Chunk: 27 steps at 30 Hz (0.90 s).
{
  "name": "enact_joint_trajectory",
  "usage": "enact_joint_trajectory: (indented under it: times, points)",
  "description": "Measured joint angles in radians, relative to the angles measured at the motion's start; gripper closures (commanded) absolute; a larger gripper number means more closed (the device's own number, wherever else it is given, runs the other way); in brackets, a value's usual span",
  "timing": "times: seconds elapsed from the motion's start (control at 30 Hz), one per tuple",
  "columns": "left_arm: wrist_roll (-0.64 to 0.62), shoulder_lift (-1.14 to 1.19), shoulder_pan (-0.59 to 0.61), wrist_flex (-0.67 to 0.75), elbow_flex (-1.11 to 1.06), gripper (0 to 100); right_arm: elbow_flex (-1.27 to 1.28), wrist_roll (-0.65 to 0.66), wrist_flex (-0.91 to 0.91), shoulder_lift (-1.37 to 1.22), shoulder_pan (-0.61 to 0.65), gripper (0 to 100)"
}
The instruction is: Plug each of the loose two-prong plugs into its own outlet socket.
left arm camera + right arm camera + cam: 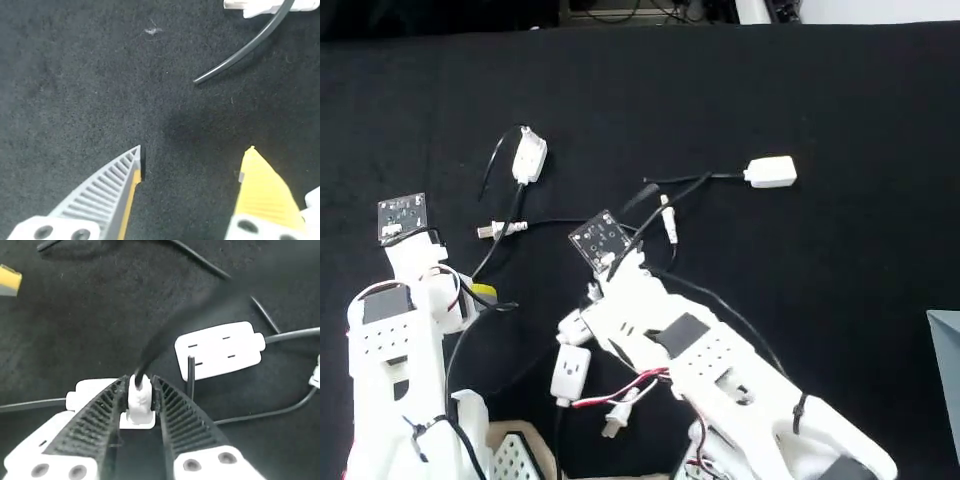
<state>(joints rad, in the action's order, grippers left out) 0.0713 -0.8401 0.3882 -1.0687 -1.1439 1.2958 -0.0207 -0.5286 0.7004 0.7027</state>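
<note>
Gripping a white plug (139,399), right end effector (139,382) sits at an outlet socket (86,392); left end effector (195,148) gapes wide above the black worktop (75,75).

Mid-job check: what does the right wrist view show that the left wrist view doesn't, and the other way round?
Right wrist view: the right gripper shut on a white plug above a white outlet, with a second outlet beside it; I cannot tell whether the plug is seated. Left wrist view: the left gripper open over bare black cloth, near a loose cord end and a cropped white part. Both: black cloth and black cords.
</note>
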Motion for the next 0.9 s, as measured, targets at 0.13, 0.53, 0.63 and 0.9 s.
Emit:
enact_joint_trajectory:
  times: [0.13, 0.53, 0.63, 0.9]
  points:
    - [0.000, 0.000, 0.000, 0.000, 0.000, 69, 0.003, 0.000, -0.080, 0.063, 0.000, 98.2]
    - [0.000, 0.000, 0.000, 0.000, 0.000, 69, 0.003, 0.081, -0.236, 0.149, 0.000, 98.5]
    - [0.000, 0.000, 0.000, 0.000, 0.000, 69, 0.003, 0.084, -0.238, 0.149, 0.000, 98.5]
    - [0.000, 0.000, 0.000, 0.000, 0.000, 69, -0.023, 0.084, -0.333, 0.157, 0.000, 98.5]
